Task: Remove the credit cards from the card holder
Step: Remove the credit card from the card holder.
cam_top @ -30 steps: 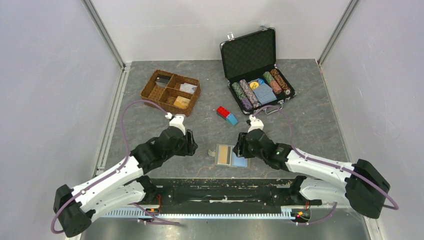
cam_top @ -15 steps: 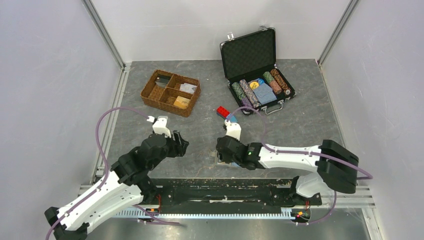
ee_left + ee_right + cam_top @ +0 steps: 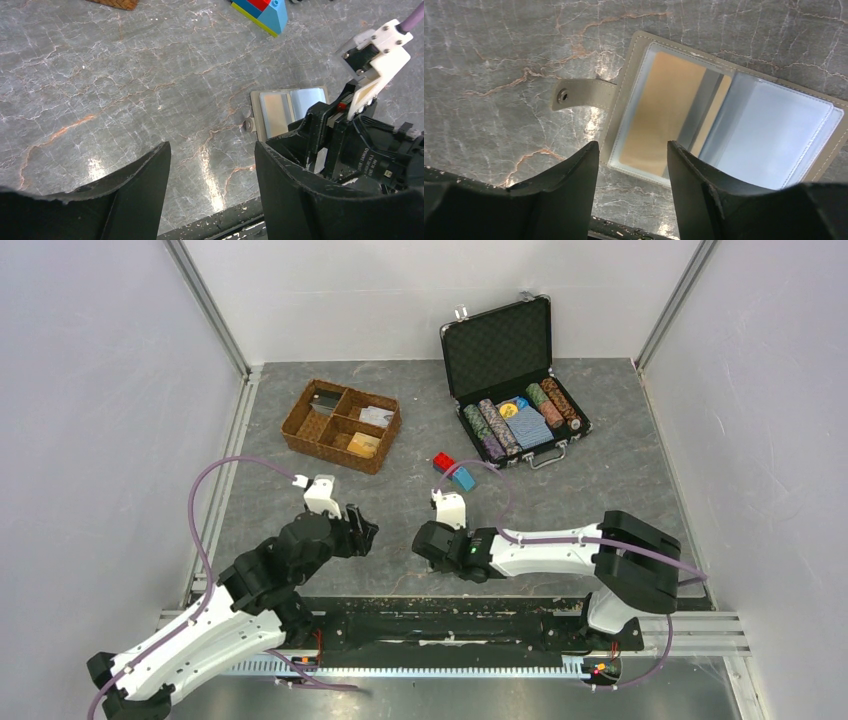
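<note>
The card holder (image 3: 629, 85) lies open and flat on the table, its tab (image 3: 574, 95) pointing left. An orange-gold credit card (image 3: 664, 110) sits in its left sleeve and a light blue one (image 3: 774, 135) in the right. My right gripper (image 3: 631, 150) hovers open just above the holder's near left corner, with nothing between its fingers. In the top view the right gripper (image 3: 432, 543) hides the holder. My left gripper (image 3: 212, 150) is open over bare table to the left of the holder (image 3: 285, 107), apart from it; in the top view the left gripper (image 3: 365, 532) faces the right one.
A brown wicker tray (image 3: 296, 428) stands at the back left and an open black chip case (image 3: 497, 345) at the back right. A red and blue block (image 3: 453, 472) lies just behind the right gripper. The table's front edge runs close below both grippers.
The right arm has swung left and now covers the card holder in the top view. The left gripper has risen a little. Both pairs of jaws have widened.
</note>
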